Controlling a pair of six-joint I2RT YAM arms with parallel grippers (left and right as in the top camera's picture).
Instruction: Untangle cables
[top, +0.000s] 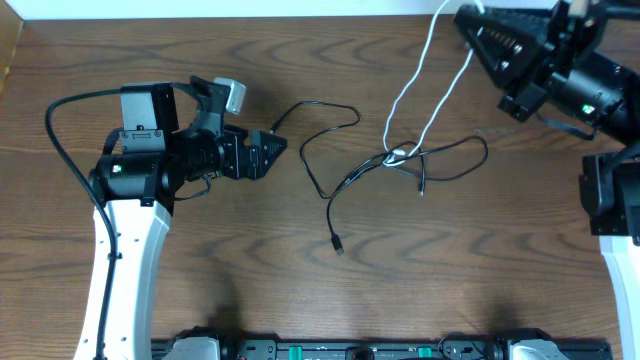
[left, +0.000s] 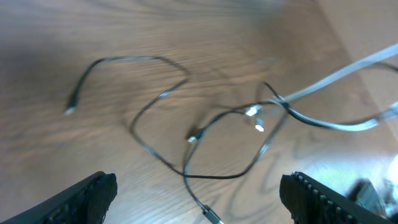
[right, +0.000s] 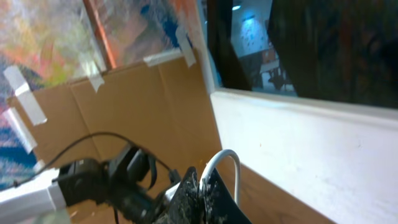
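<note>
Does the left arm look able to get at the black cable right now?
Probably yes: the left gripper is open, and the black cable lies just ahead of it with nothing between.

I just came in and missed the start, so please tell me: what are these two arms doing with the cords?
The right gripper is shut on the white cable and holds it up above the table. The cable hangs down to a tangle where it crosses the black cable, which lies loose on the wood. The left gripper is open beside one end of the black cable and holds nothing. The cables are not yet separated.
</note>
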